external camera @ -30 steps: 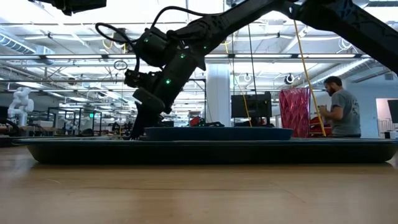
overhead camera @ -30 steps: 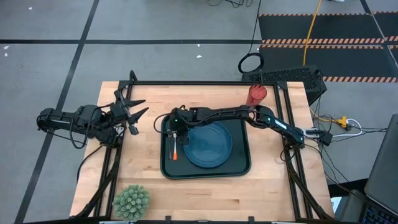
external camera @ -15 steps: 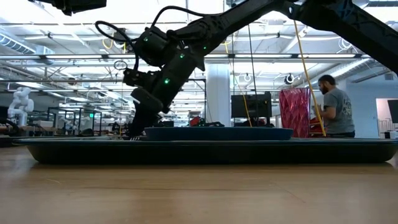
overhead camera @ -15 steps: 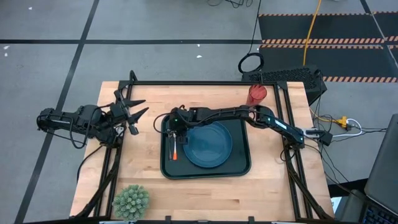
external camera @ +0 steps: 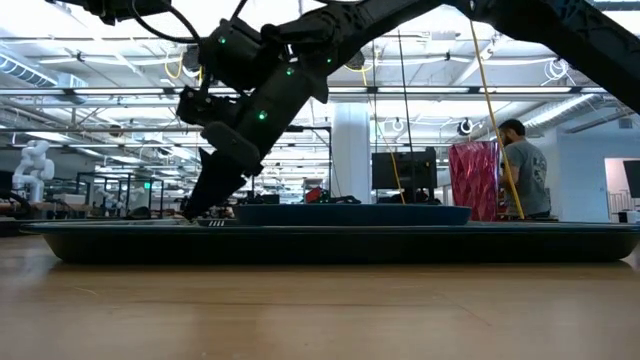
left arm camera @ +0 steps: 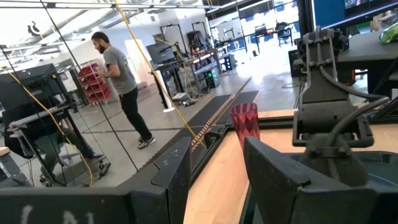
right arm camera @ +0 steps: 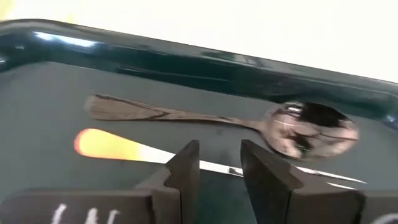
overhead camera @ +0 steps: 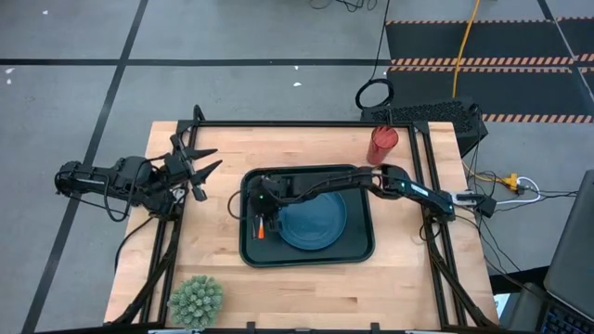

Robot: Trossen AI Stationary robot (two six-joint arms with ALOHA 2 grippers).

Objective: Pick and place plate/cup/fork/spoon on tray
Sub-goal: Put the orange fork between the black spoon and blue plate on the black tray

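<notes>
Since the earlier frame the right gripper (overhead camera: 261, 214) has advanced over the orange-handled fork (right arm camera: 124, 147) and dark metal spoon (right arm camera: 249, 123), fingers parted, apparently empty; withdraw vertically, clear of both.

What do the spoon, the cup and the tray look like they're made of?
The spoon looks like polished metal: its bowl mirrors the light. The cup seems to be translucent red plastic with faceted sides. The tray looks like dark, glossy plastic, judging by the highlights along its rim.

overhead looks straight down; low looks level; both share the tray (overhead camera: 362, 249).
</notes>
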